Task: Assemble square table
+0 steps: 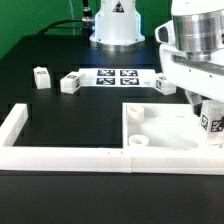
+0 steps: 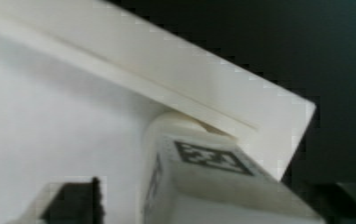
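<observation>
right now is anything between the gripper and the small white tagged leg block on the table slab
Nothing visible does. The small white leg block with a black-and-white tag stands directly between the two dark fingers of the open gripper, on the large flat white square slab.

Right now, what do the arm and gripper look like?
The arm is glossy white with rounded shells and a shiny silver band at one joint. Its base is white too, with a dark mark on it. The gripper is white; its fingers are black.
</observation>
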`<state>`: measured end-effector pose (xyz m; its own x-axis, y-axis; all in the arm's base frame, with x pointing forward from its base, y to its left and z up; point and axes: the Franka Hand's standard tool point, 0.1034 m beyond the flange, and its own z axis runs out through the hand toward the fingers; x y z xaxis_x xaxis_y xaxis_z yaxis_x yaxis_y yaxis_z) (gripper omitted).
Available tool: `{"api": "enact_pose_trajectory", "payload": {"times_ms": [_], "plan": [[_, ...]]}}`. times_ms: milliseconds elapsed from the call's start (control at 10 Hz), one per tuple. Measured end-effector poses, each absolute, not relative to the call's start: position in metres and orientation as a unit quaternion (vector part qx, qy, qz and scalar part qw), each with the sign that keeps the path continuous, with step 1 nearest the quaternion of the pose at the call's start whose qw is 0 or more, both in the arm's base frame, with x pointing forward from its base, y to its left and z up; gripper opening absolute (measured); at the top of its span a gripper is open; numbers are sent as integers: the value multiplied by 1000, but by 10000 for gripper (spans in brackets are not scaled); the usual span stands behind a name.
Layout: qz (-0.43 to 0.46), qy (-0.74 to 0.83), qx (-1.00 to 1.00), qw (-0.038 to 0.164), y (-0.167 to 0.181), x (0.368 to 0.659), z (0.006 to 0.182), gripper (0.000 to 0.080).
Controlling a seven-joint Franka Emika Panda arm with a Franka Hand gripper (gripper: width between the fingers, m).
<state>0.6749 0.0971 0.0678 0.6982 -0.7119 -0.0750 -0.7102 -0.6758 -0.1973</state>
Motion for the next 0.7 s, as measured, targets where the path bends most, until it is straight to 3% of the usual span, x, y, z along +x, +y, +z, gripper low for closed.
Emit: {"api": "enact_pose_trajectory", "payload": {"times_ms": [400, 700], "plan": [[-23, 225, -970, 92, 95, 675, 67, 648], [-50, -32, -997, 51, 114, 679, 74, 649]]}}
